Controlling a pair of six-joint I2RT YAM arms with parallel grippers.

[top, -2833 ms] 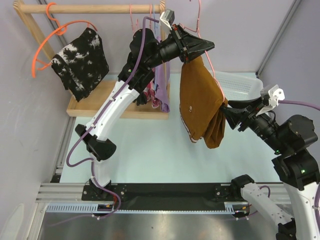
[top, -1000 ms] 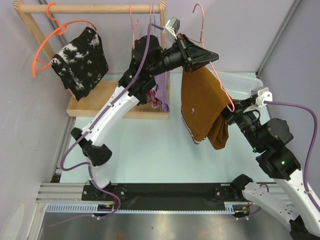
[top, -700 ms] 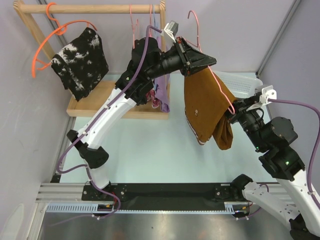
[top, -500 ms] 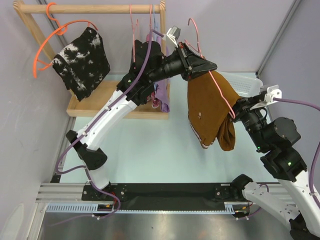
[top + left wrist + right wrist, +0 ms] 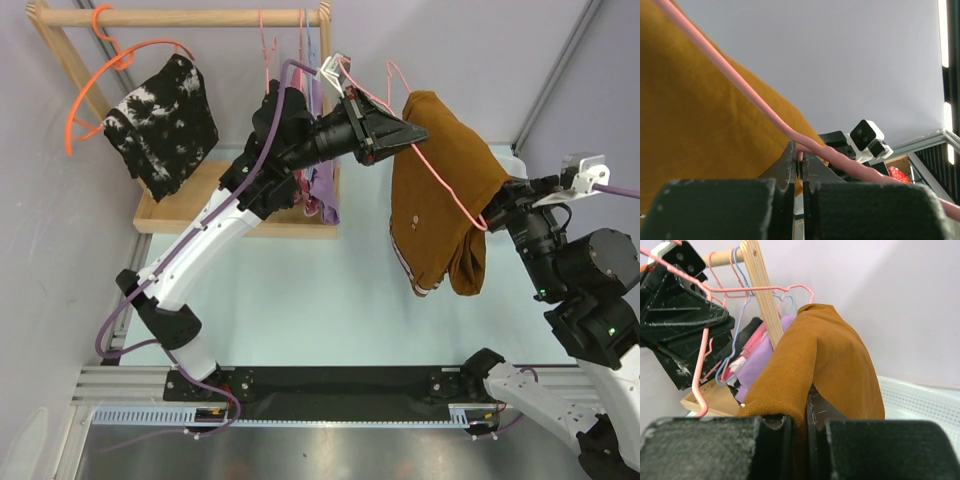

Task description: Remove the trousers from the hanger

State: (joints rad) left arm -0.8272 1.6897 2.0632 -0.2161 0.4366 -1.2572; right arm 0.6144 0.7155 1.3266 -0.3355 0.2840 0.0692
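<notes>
Left end effector (image 5: 413,130) pinches hanger (image 5: 450,185) wire, right end effector (image 5: 490,212) clamped on trousers (image 5: 425,235) (centre-right of top view, draped over hanger) — risk: cloth snags on wire, slips from the pinch

Wooden clothes rack (image 5: 190,17) blocking 10–12 o'clock; white perforated plastic basket (image 5: 920,397) crowding 2 o'clock behind rust-brown cloth trousers (image 5: 440,190); pale tabletop (image 5: 300,290) lying open at 6 o'clock.
</notes>
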